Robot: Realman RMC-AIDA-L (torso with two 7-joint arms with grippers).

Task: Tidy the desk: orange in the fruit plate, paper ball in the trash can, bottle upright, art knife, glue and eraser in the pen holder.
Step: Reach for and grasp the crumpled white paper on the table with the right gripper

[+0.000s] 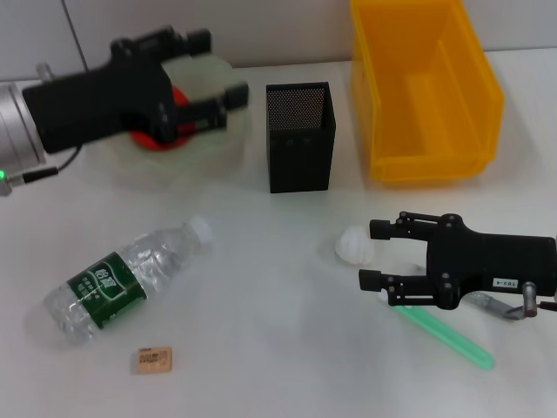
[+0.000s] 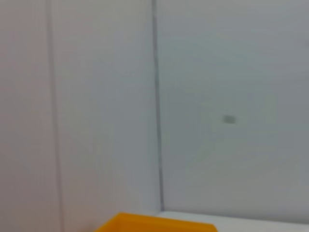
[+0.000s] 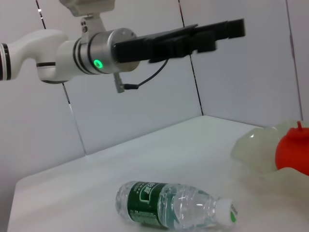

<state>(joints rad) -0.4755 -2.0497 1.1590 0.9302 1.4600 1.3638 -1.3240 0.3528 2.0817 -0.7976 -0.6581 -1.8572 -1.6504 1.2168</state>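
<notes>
The orange (image 1: 159, 132) lies in the pale fruit plate (image 1: 204, 152) at the back left, and my left gripper (image 1: 222, 70) hovers open above it, holding nothing. On the right my right gripper (image 1: 372, 256) is open low over the table, with the white paper ball (image 1: 354, 246) just off its fingertips. A green art knife (image 1: 446, 336) lies partly under that gripper. The bottle (image 1: 130, 279) lies on its side at the front left, with the small eraser (image 1: 152, 359) near it. The black mesh pen holder (image 1: 300, 135) stands mid-back, beside the yellow trash can (image 1: 422, 87). The glue is not identifiable.
The right wrist view shows the lying bottle (image 3: 174, 208), the plate (image 3: 253, 150) with the orange (image 3: 292, 147), and the left arm (image 3: 96, 50) high above the table. The left wrist view shows only the wall and the yellow bin's rim (image 2: 154, 223).
</notes>
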